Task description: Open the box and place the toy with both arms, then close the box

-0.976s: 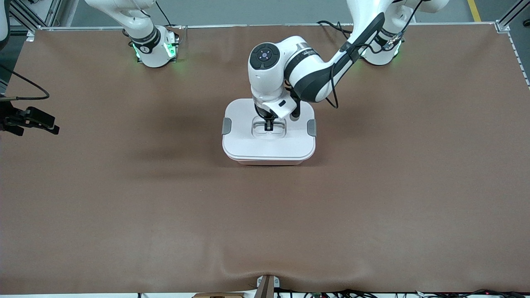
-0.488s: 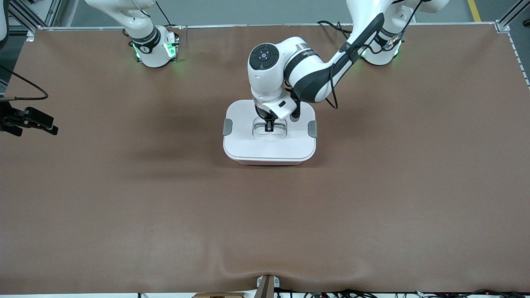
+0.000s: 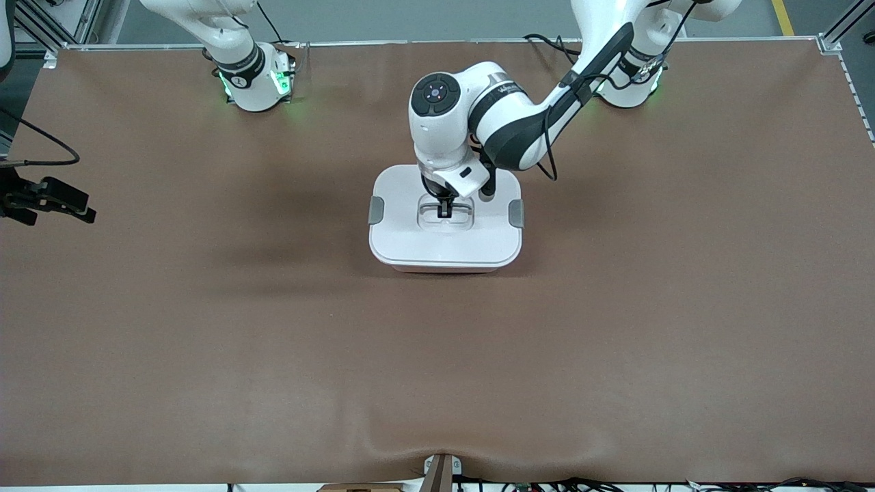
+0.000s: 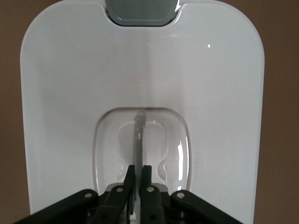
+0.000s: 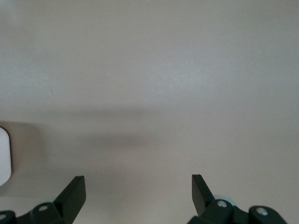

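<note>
The box [image 3: 444, 239] stands at the table's middle with its white lid on and a grey clip [image 3: 374, 210] at each end. My left gripper [image 3: 445, 208] reaches down into the lid's recessed centre. In the left wrist view it [image 4: 138, 169] is shut on the thin grey handle [image 4: 139, 130], with the lid [image 4: 60, 93] and one clip [image 4: 142, 11] around it. My right gripper [image 3: 82, 213] waits open and empty at the right arm's end of the table; its wrist view [image 5: 138, 179] shows mostly bare surface. The toy is not in view.
The brown mat [image 3: 615, 328] spreads wide around the box. The arm bases [image 3: 253, 82] stand along the edge farthest from the front camera. A small white object [image 5: 3, 156] shows at the edge of the right wrist view.
The left arm and the lid have shifted only very slightly. The right arm has stayed still.
</note>
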You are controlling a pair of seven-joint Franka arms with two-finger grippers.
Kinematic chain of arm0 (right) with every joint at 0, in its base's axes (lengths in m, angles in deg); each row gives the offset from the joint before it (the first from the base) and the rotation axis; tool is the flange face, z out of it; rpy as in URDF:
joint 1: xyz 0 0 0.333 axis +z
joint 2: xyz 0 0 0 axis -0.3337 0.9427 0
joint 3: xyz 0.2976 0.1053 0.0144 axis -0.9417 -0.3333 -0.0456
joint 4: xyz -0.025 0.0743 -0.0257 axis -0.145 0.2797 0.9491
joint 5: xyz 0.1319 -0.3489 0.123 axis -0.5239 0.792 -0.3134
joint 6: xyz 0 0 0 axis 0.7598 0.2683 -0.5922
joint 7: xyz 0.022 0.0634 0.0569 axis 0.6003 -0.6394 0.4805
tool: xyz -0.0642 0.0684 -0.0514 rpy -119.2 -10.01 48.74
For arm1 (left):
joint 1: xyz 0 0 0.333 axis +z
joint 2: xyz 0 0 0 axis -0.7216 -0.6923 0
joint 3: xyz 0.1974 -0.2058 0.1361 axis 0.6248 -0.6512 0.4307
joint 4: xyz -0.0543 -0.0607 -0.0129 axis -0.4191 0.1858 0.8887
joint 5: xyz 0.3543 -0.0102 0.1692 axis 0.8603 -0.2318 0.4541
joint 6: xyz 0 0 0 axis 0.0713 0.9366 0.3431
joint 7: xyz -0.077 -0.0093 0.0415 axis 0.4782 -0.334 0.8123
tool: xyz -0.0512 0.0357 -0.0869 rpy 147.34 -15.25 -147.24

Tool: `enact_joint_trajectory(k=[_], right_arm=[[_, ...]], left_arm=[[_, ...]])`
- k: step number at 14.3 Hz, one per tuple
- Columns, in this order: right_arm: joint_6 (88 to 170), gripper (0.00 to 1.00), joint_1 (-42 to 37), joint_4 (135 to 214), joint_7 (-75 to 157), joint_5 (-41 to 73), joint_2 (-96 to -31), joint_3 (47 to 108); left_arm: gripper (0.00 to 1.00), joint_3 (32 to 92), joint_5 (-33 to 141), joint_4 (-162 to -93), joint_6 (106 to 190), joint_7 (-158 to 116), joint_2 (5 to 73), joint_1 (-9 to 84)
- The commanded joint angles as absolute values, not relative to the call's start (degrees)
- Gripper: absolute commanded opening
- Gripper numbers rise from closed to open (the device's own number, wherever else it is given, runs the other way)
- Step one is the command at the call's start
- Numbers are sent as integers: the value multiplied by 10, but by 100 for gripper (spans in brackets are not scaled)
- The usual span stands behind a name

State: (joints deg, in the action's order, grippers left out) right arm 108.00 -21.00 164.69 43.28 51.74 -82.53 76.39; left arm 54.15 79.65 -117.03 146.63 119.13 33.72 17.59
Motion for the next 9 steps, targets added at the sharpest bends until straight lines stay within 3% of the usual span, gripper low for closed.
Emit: enact_joint_trajectory(k=[1,8,9], right_arm=[[1081,100,-215,1653,439,511,-836,759],[1081,100,-213,1653,440,510,-835,759],[1081,100,-213,1653,440,510,-835,759]], left_arm=[[0,542,812,-1164,1469,1205,328,172],[0,542,812,-1162,1469,1202,321,165],[8,542,812,-1164,1465,1197,323,166]])
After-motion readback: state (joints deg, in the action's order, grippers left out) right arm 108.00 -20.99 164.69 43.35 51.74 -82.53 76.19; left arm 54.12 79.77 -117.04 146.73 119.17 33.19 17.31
